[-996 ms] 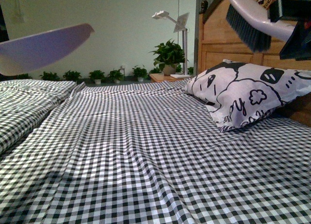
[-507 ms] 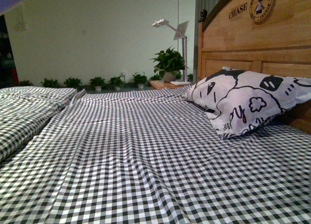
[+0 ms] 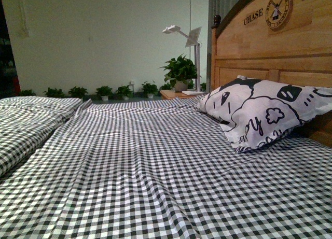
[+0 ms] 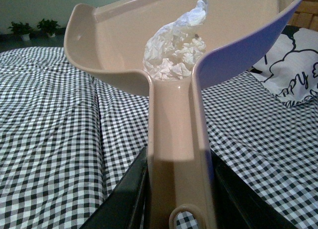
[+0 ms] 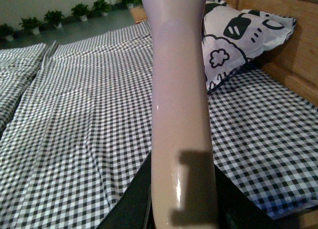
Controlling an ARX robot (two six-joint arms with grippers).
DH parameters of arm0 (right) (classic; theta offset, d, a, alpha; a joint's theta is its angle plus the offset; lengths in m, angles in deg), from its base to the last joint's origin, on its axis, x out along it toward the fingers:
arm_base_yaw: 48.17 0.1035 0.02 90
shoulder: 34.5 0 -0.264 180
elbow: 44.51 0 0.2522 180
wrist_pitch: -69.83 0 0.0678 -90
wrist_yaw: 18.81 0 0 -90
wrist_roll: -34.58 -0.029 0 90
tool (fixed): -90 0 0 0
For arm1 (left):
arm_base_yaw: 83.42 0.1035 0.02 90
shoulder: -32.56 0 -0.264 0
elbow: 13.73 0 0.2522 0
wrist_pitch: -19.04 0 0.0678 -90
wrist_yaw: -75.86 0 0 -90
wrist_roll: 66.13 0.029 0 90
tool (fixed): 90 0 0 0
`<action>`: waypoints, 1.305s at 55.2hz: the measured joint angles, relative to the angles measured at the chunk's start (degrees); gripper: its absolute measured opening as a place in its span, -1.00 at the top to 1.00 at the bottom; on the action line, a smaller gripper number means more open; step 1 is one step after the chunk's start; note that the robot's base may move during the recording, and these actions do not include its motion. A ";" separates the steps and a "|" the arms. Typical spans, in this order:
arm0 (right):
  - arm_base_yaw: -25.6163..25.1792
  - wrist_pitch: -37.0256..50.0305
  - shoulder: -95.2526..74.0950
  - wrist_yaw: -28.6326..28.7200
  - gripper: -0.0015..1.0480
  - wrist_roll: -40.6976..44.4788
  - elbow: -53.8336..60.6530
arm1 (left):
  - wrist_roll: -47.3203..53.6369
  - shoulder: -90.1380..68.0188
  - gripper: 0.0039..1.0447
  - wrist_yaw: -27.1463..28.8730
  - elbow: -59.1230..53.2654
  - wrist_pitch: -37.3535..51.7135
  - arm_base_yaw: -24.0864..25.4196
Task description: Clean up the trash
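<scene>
The left pincer (image 4: 180,199) is seen closed on the handle of a beige dustpan (image 4: 124,55), its dark fingers (image 4: 126,199) pressed against both sides of the handle. The pan is held out beyond the pincer, above the black-and-white checked bedspread (image 4: 49,139). The trash (image 4: 174,50), a crumpled wad of white paper, is lodged inside the pan, just where the handle joins the scoop, directly ahead of the pincer.

The right pincer (image 5: 181,209) is seen clamped on a pale brush handle (image 5: 179,90), which is gripped between dark fingers (image 5: 134,199) and runs straight out from the pincer over the bedspread; the brush head is not shown. Beyond and to one side of that handle a printed pillow (image 5: 243,40) is laid against the wooden headboard (image 5: 293,20).

In the front view neither arm is shown; the pillow (image 3: 259,112), headboard (image 3: 270,42) and a potted plant (image 3: 180,72) are seen.
</scene>
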 joint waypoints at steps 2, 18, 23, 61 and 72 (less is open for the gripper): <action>0.79 -0.31 0.66 -0.85 0.62 -0.20 0.24 | 0.00 0.87 0.45 -0.92 -0.35 -0.92 0.63; 4.52 -1.66 2.75 -4.33 0.62 -1.31 1.77 | 0.48 4.50 0.45 -5.75 -3.26 -3.80 5.64; 4.42 -2.60 2.75 -4.83 0.62 -1.84 1.77 | 0.63 4.52 0.45 -6.58 -3.45 -4.07 5.79; 4.39 -2.64 2.75 -4.83 0.62 -1.88 1.77 | 0.68 4.52 0.45 -6.91 -3.45 -4.13 5.79; 4.39 -2.64 2.75 -4.83 0.62 -1.88 1.79 | 0.68 4.52 0.45 -6.91 -3.45 -4.13 5.79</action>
